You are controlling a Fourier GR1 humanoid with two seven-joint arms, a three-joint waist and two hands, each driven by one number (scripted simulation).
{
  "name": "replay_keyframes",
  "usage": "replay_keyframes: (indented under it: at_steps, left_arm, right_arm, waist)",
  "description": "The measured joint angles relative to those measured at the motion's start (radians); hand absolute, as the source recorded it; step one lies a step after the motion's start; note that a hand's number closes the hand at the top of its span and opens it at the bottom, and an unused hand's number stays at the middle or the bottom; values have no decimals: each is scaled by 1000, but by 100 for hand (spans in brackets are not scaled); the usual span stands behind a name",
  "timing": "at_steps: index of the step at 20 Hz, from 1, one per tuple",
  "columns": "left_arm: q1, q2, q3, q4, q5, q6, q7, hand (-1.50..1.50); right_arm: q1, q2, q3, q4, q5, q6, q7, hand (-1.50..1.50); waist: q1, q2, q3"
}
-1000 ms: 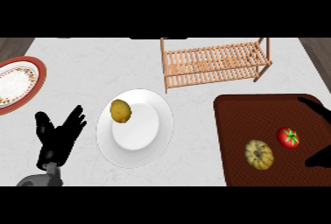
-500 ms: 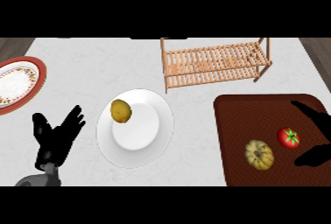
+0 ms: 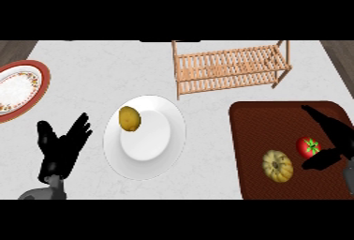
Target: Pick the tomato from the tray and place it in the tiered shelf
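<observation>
Counter (image 3: 104, 70): pale marbled top across nearly the whole view; dark wood floor at both upper corners.
Tray (image 3: 249, 117): dark brown, right side.
Tiered shelf (image 3: 228, 68): slatted wood, behind the tray, long axis left to right.
White plate (image 3: 149, 159): centre, with a yellow-brown fruit (image 3: 130, 118) on its upper left part.
Patterned plate (image 3: 17, 89): red rim, at the left edge.
Right hand (image 3: 335, 136): over the tray's right part, fingers straight and spread, thumb just beside the tomato.
Left hand (image 3: 62, 147): open, fingers up, lower left.
Small squash (image 3: 277, 165): pale yellow, on the tray.
Tomato (image 3: 309, 146): on the tray, right of the squash; round, green stem facing up.
</observation>
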Motion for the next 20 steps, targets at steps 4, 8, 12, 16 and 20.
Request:
replay_keyframes:
  at_steps: [4,8,12,16,20]
  left_arm:
    - [-3,-2,5,-13,-1,-5,17,0]
    - [-2,-15,3,-21,-10,0,16,0]
    - [-11,-17,3,-7,-12,-2,19,0]
    - [-20,-9,17,18,-8,-14,0,0]
    - [6,-12,17,-4,-9,-16,-6,0]
  right_arm:
    - [-13,14,-18,65,21,-31,-62,-150]
    - [-74,33,-22,163,48,-50,-106,150]
    - [-82,2,62,179,120,-5,-169,150]
    - [-66,16,75,171,129,-14,-226,150]
    - [-47,23,63,159,110,-12,-290,150]
  waist:
    - [0,1,0]
    - [1,0,-1]
    - [5,-2,-8]
    - [0,-9,-16]
    - [-1,-9,-14]
